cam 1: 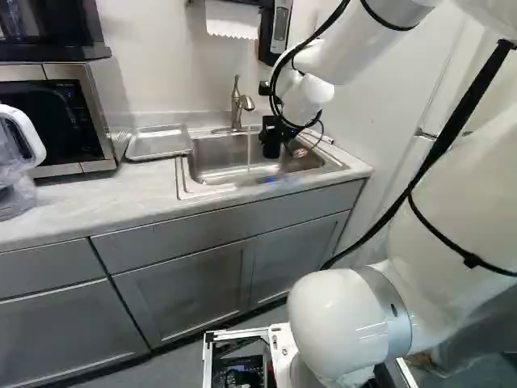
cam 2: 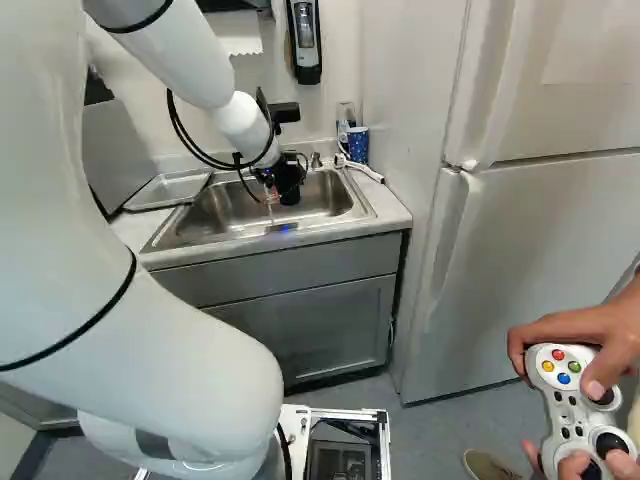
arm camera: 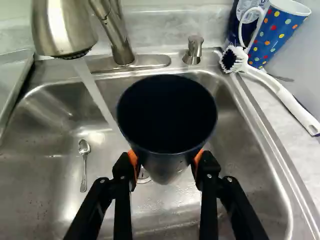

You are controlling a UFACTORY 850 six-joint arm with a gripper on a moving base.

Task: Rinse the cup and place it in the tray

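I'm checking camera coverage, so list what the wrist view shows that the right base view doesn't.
Only the wrist view: the spoon lying in the sink, the faucet, and the open mouth of the dark cup.

Only the right base view: the refrigerator, the cabinet, the wall dispenser, and the controller in a person's hands.

Both: the sink, part of the tray, the dotted cup, the white brush and the robot's hand.

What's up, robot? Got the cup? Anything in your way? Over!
Black hand shut on tapered dark-blue cup. Silver faucet running; can't tell if water hits it. Small metal spoon in steel sink, probably no bother.
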